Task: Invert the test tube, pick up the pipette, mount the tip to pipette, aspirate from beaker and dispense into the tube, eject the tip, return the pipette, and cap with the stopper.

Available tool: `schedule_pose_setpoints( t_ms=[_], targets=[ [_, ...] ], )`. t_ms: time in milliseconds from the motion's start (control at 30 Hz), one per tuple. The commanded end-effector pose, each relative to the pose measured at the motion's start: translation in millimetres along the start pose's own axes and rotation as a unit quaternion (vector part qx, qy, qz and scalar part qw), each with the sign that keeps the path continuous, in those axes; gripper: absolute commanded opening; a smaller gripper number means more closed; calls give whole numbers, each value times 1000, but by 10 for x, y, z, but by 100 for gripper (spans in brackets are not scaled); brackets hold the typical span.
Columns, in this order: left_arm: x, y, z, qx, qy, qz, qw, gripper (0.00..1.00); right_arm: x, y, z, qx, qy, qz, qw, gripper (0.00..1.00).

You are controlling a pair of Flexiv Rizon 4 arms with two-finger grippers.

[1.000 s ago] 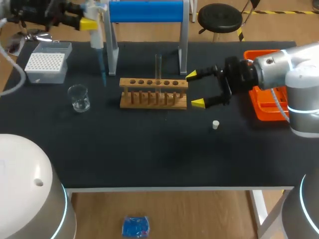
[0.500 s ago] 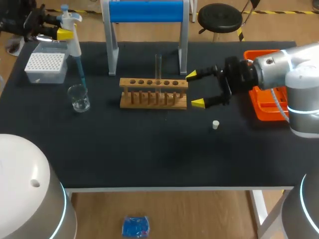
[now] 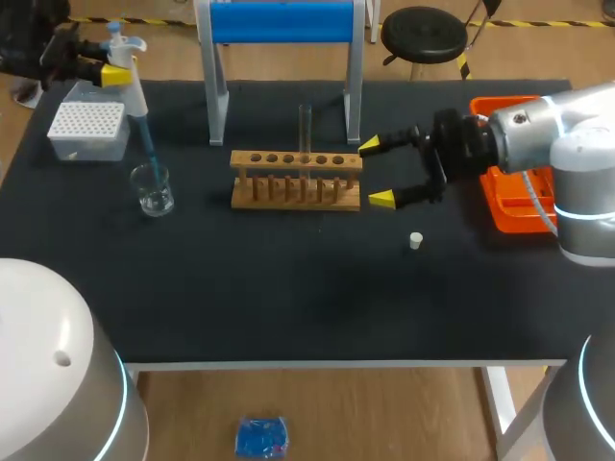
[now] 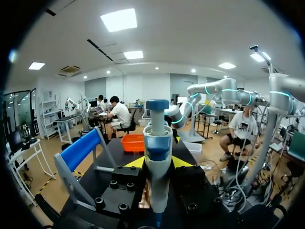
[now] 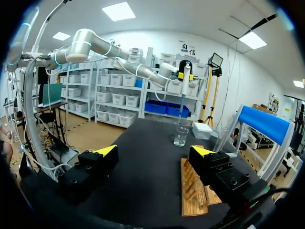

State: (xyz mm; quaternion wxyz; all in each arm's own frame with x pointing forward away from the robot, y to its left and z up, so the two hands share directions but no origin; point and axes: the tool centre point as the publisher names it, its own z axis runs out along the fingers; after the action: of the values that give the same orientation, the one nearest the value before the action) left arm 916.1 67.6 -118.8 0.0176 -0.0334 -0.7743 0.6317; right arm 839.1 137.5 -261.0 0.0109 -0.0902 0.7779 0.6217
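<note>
My left gripper (image 3: pixel 117 73) is shut on the white pipette (image 3: pixel 132 88) with its blue cap, at the table's far left. In the left wrist view the pipette (image 4: pixel 157 157) stands upright between the yellow fingers (image 4: pixel 135 162). Its blue tip slants down, and the end is at the mouth of the glass beaker (image 3: pixel 153 189). A clear test tube (image 3: pixel 305 128) stands upright in the wooden rack (image 3: pixel 296 179). My right gripper (image 3: pixel 377 173) stands open just right of the rack, holding nothing. The white stopper (image 3: pixel 415 240) lies on the mat in front of it. The right wrist view shows the beaker (image 5: pixel 181 136) and pipette (image 5: pixel 184 83) ahead of my right gripper (image 5: pixel 155 152).
A white tip box (image 3: pixel 88 129) sits at the back left, behind the beaker. A blue-topped metal stand (image 3: pixel 282 23) rises behind the rack. An orange tray (image 3: pixel 509 206) lies at the right edge under my right arm.
My left arm has carried the pipette leftward from beside the stand and lowered it, so its tip now meets the beaker. The right arm has not moved.
</note>
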Motion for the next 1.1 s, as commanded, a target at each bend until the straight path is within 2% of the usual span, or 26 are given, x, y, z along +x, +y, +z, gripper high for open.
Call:
schedule_pose_setpoints(
  t_ms=[33, 433, 1100],
  targets=[
    [-38, 19, -54, 0, 3, 3, 1000, 0, 2, 9, -6, 1, 0, 0, 1000, 100],
    [-96, 84, -154, -3, -5, 3, 1000, 0, 2, 9, -6, 1, 0, 0, 1000, 100],
    [-100, 87, -155, -3, -12, 4, 1000, 0, 2, 9, -6, 1, 0, 0, 1000, 100]
  ],
)
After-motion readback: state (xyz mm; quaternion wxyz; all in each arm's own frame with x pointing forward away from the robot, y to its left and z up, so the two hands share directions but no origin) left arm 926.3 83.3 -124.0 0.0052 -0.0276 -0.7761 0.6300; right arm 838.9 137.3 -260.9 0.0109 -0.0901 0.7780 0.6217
